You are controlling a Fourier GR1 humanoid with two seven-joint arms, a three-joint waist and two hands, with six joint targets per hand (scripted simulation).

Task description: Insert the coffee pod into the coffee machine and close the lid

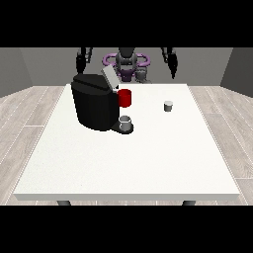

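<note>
Front view shows the bare near half of the white table point(128, 168) filling the lower part of the frame. Farther back, left of centre, stands the black coffee machine point(94, 101), its grey lid point(109, 78) tilted up and open at the top. A small grey cup point(125, 123) sits on the machine's drip base, and the machine's red pod holder is fixed above it, to the machine's body. Right of centre, well apart from the machine, the coffee pod point(168, 105) rests upright on the table, a small pale cylinder.

The pod looks light and stiff, probably with a smooth wall that could slip, so taking it by its sides between thumb and fingers, from above, seems the sensible hold; it may tip easily if nudged.

At the far edge, in the upper part of the frame, both hands hang raised above the table, touching nothing. The hand at the view's right point(173, 66) is nearer the pod; the hand at the view's left point(81, 62) hangs behind the machine. How their fingers lie I cannot tell.
</note>
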